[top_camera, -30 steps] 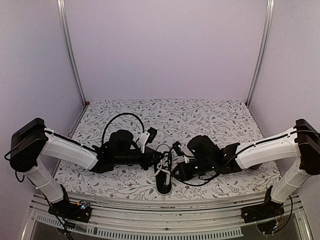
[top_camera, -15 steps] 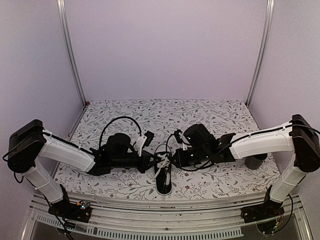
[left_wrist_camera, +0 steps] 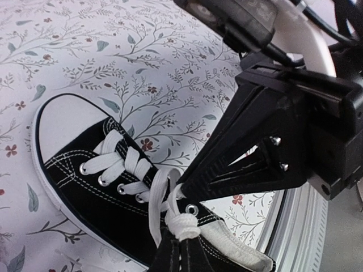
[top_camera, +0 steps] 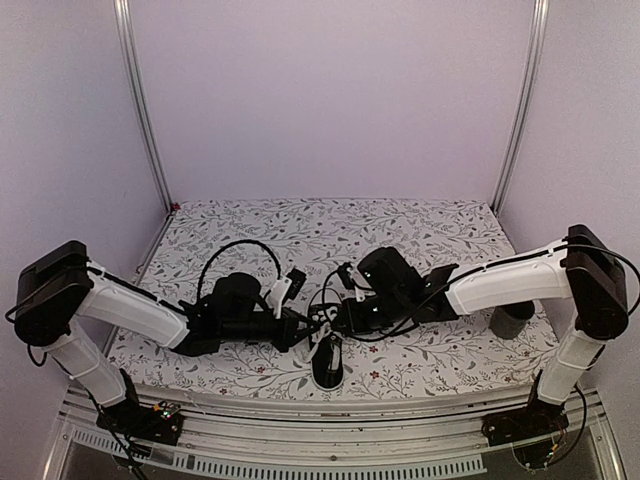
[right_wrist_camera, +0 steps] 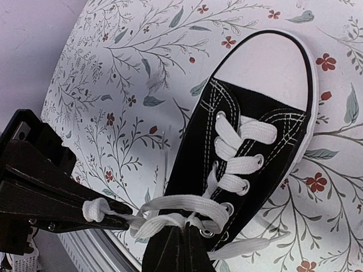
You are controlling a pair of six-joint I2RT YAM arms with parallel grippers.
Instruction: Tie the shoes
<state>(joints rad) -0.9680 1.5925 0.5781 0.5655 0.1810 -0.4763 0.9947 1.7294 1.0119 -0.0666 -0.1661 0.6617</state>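
The black sneaker (top_camera: 328, 366) with white laces lies near the table's front edge, its toe cap (left_wrist_camera: 59, 122) pointing toward the back wall. My left gripper (top_camera: 310, 332) is shut on a bunched loop of white lace (left_wrist_camera: 184, 225) over the shoe's tongue; its fingers (left_wrist_camera: 170, 255) rise from the bottom of the left wrist view. My right gripper (top_camera: 338, 318) is shut on another part of the lace (right_wrist_camera: 170, 218) right beside it; its fingers (right_wrist_camera: 170, 252) sit over the top eyelets. The two grippers almost touch. The shoe also shows in the right wrist view (right_wrist_camera: 255, 119).
A dark grey mug (top_camera: 515, 322) stands at the right behind the right forearm. The floral tablecloth (top_camera: 400, 235) covers the table. The metal front rail (top_camera: 330, 405) runs just beyond the shoe's heel. A loose lace end (right_wrist_camera: 249, 245) lies beside the shoe.
Both grippers have drawn together over the shoe's laces. The right arm moved toward the back wall, and more of the mug now shows behind it.
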